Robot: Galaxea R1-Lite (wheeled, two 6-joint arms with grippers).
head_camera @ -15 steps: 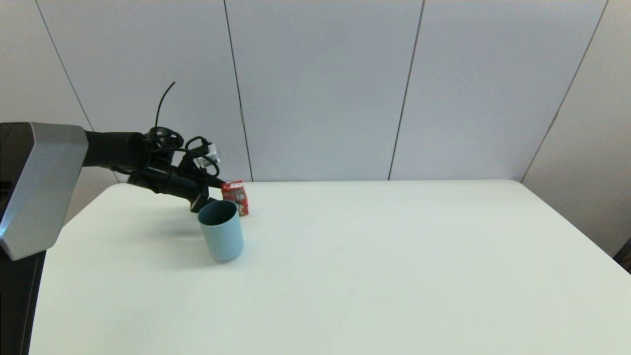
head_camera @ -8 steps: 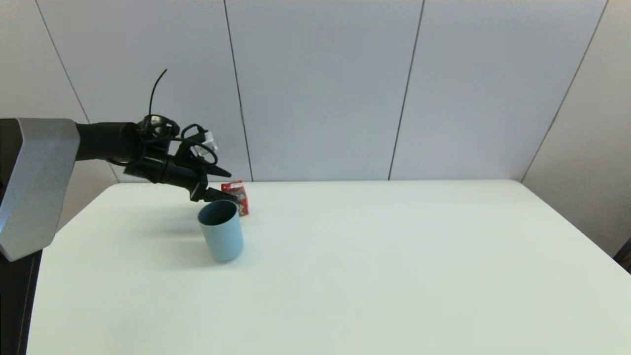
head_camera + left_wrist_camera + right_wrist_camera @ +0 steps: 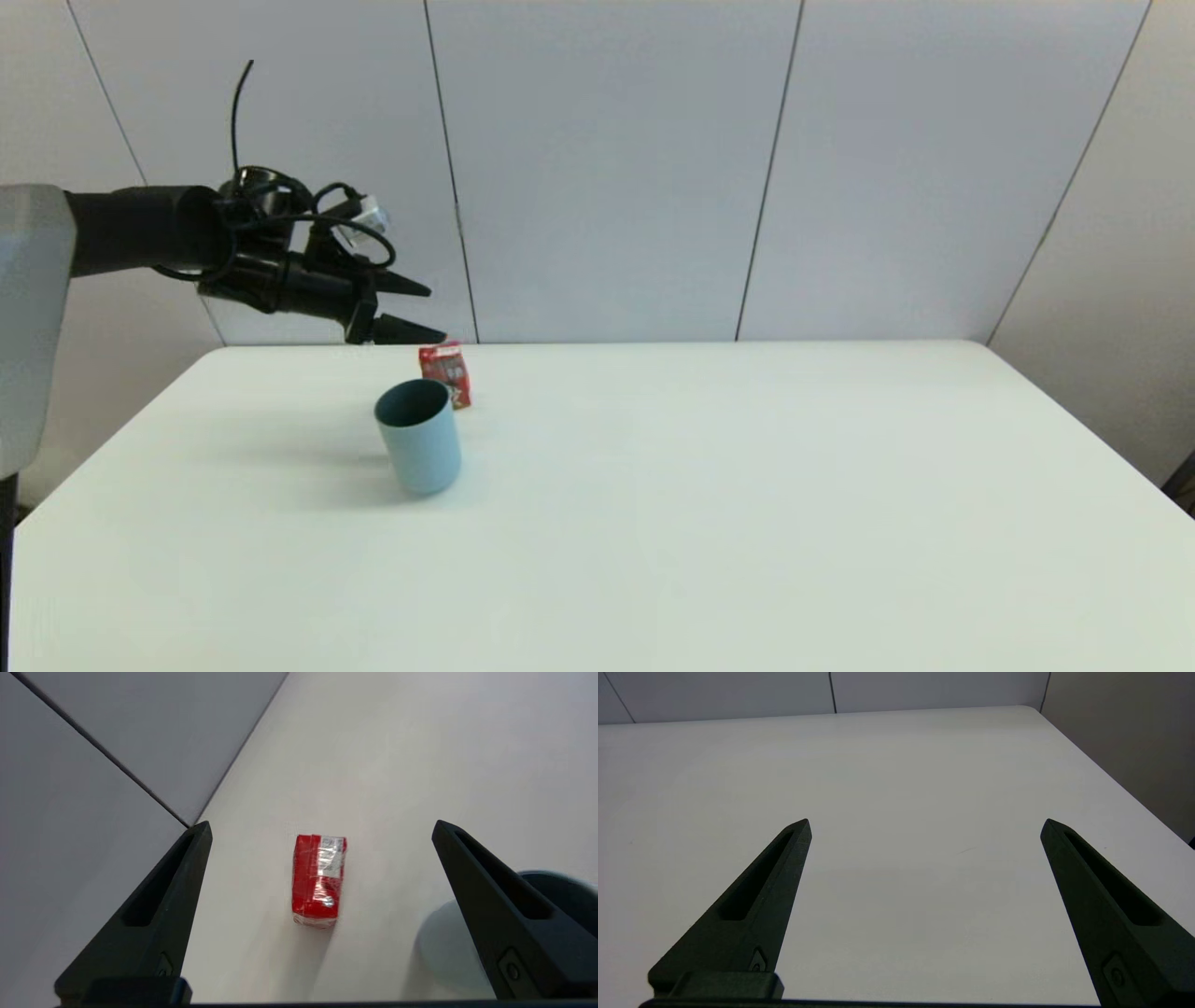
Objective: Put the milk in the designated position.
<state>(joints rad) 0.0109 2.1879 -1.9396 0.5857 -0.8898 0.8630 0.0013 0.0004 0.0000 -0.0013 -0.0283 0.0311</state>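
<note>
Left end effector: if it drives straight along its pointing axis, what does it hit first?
Probably the milk, centred between the open left end effector fingers in its wrist view. The cup sits off to one side. Depth is unclear.

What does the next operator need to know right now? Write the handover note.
Left gripper: open, empty, raised above the table's far left part, up and to the left of the milk.
Right gripper: open, empty, over bare table, out of the head view.
Milk: upright on the table near the far edge, just behind the light blue cup. In the left wrist view it stands free between the open fingers, untouched.
Done: the carton is set down and nothing grips it.
Left: check that this spot is the designated one, then park the left arm. No marker for the spot is visible.
</note>
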